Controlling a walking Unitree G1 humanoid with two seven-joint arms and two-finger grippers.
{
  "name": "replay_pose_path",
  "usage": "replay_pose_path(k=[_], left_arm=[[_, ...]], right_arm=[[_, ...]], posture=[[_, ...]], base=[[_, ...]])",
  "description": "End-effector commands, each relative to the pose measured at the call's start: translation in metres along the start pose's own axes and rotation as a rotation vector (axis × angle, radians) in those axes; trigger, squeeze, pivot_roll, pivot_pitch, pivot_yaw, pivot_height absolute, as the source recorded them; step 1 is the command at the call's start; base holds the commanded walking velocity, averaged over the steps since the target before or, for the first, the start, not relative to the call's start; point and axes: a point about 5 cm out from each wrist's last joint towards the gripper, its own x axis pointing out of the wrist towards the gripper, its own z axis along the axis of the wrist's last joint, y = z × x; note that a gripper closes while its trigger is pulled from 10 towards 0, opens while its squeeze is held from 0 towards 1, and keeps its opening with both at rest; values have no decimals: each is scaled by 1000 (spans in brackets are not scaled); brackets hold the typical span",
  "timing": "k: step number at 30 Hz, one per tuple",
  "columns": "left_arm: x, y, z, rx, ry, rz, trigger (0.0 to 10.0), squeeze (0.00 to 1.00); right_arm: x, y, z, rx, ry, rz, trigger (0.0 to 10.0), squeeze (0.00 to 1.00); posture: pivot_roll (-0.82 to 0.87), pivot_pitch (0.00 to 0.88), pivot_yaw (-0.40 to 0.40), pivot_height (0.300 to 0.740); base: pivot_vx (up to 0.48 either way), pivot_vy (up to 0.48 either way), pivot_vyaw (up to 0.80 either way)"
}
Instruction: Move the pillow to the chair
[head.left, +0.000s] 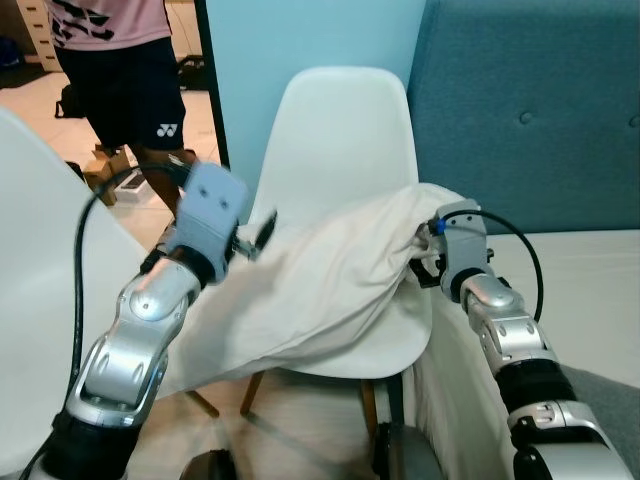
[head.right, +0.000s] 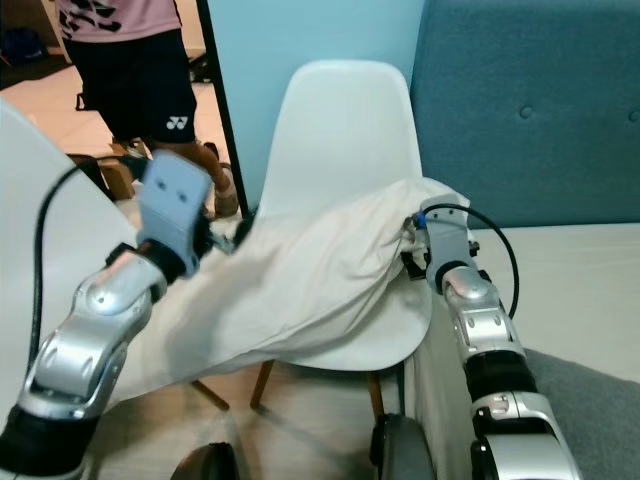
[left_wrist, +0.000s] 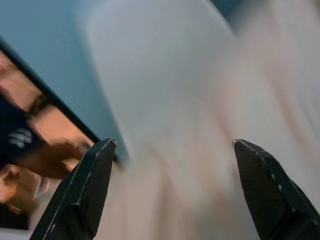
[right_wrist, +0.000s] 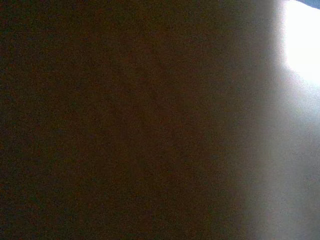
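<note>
1. The pillow (head.left: 320, 290) is cream-white, soft and limp, with deep creases and folds in its cover. It lies draped across the seat of the white moulded chair (head.left: 345, 130), its left part hanging down off the seat's left edge and its right corner bunched high at the seat's right edge.
2. The left tool (head.left: 258, 235) is at the pillow's upper left edge, in front of the chair's backrest. In the left wrist view its two black fingers (left_wrist: 82, 192) stand wide apart, with blurred cream fabric and the white chair back between and beyond them. They grip nothing.
3. The right tool (head.left: 425, 262) is pushed into the bunched right corner of the pillow, and the fabric hides its fingers, so I cannot tell how far open it is. The right wrist view is dark, with a pale patch at one side.
4. A teal upholstered headboard (head.left: 530, 110) stands behind the chair, on the right.
5. A person (head.left: 120, 70) in dark shorts stands at the far left, behind the chair.
</note>
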Motion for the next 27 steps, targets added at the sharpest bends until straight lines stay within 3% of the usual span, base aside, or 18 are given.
replay_pose_path(k=[1, 3, 5, 6, 8, 10, 12, 13, 16, 21, 22, 25, 27], left_arm=[[-6, -10, -10, 20, 79, -51, 10000, 1000], [-14, -16, -16, 52, 119, -81, 10000, 1000], [-30, -15, -19, 197, 171, -140, 10000, 1000], [-30, -15, -19, 197, 171, -140, 10000, 1000], [-50, -7, -25, 320, 257, -232, 10000, 1000], [-50, -7, -25, 320, 257, -232, 10000, 1000], [-67, 1, -29, 369, 350, -291, 10000, 1000], [-67, 1, -29, 369, 350, -291, 10000, 1000], [-88, 3, -42, 403, 502, -373, 10000, 1000], [-94, -2, -59, 422, 582, -386, 10000, 1000], [-93, -2, -71, 443, 608, -349, 10000, 0], [-81, 3, -93, 550, 603, -224, 10000, 0], [-78, 5, -95, 572, 594, -193, 10000, 0]], right_arm=[[1, 5, 4, -4, -24, 25, 10000, 0], [1, 6, 4, -5, -25, 33, 10000, 0], [2, 8, 3, -9, -21, 43, 10000, 0], [2, 8, 3, -9, -21, 43, 10000, 0], [2, 10, 2, -12, -17, 54, 10000, 0], [2, 10, 2, -12, -17, 54, 10000, 0], [3, 13, 2, -14, -15, 65, 10000, 0], [3, 13, 2, -14, -15, 65, 10000, 0], [4, 14, 2, -12, -16, 68, 10000, 0], [5, 14, 2, -5, -18, 64, 10000, 0], [5, 14, 3, -2, -20, 62, 10000, 0], [5, 14, 3, 5, -24, 60, 10000, 0], [5, 14, 3, 7, -24, 62, 10000, 0]], posture=[[86, 0, -35, 537], [87, 0, -36, 537], [97, 0, -48, 537], [97, 0, -48, 537], [103, 0, -53, 537], [103, 0, -53, 537], [104, 0, -52, 537], [104, 0, -52, 537], [111, 0, -48, 537], [109, 0, -44, 537], [106, 0, -43, 537], [107, 0, -48, 537], [107, 0, -48, 537]], base=[[0, 0, 0], [0, 0, 0], [0, 0, 0], [0, 0, 0], [0, 0, 0], [0, 0, 0], [0, 0, 0], [0, 0, 0], [0, 0, 0], [0, 0, 0], [0, 0, 0], [0, 0, 0], [0, 0, 0]])
